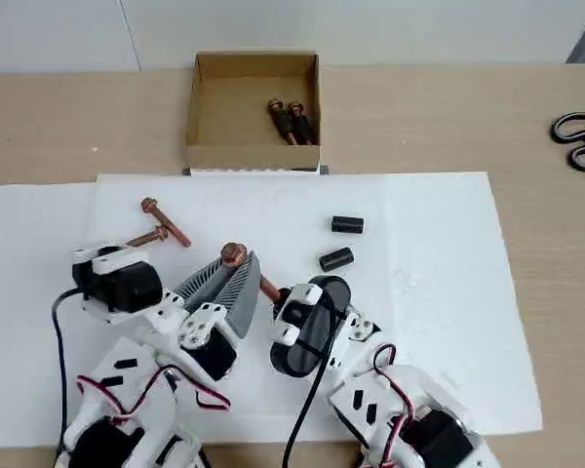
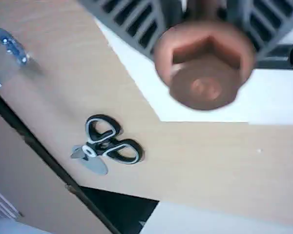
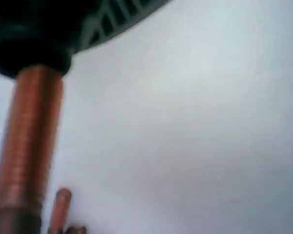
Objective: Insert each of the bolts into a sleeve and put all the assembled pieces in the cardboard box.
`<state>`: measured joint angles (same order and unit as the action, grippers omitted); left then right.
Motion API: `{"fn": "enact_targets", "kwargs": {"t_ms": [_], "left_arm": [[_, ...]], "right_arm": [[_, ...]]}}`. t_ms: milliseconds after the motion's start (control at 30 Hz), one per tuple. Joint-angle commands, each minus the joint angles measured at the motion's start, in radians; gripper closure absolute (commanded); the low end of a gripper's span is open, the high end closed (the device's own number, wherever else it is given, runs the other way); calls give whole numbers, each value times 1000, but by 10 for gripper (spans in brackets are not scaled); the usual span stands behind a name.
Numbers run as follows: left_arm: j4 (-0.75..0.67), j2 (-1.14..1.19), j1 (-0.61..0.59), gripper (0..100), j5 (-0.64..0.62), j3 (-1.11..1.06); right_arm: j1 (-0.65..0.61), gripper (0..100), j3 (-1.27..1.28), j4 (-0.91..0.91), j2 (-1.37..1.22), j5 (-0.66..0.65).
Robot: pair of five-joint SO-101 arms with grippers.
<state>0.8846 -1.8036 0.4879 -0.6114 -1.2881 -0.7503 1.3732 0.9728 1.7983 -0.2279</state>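
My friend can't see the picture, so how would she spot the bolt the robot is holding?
Find the big white sheet on the table and look at the side where the arms sit. There the left tool pinches a copper bolt. Unlike the two loose bolts lying flat farther left, this one sits between grey ribbed fingers.

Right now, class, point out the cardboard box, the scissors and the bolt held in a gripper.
cardboard box (image 1: 224, 107): high view, bare floor beside the bolts inside.
scissors (image 2: 107, 142): left wrist view, where the handles meet.
bolt (image 2: 202, 73): left wrist view, its hexagonal head.
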Motion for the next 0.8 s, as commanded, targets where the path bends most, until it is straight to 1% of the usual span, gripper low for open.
{"fn": "enact_targets", "kwargs": {"t_ms": [0,200,333,667,767], "left_arm": [[-32,-9,8,993,3,-12],[-32,-9,12,993,2,-16],[-34,-9,52,993,2,-16],[-32,-9,61,993,0,-18],[-46,-6,61,993,-20,-25]], "right_arm": [[7,996,-35,-28,5,9],[7,996,-35,-28,5,9],[4,996,-34,-28,5,12],[4,996,-35,-31,5,9],[2,996,-35,-68,-2,9]]}}
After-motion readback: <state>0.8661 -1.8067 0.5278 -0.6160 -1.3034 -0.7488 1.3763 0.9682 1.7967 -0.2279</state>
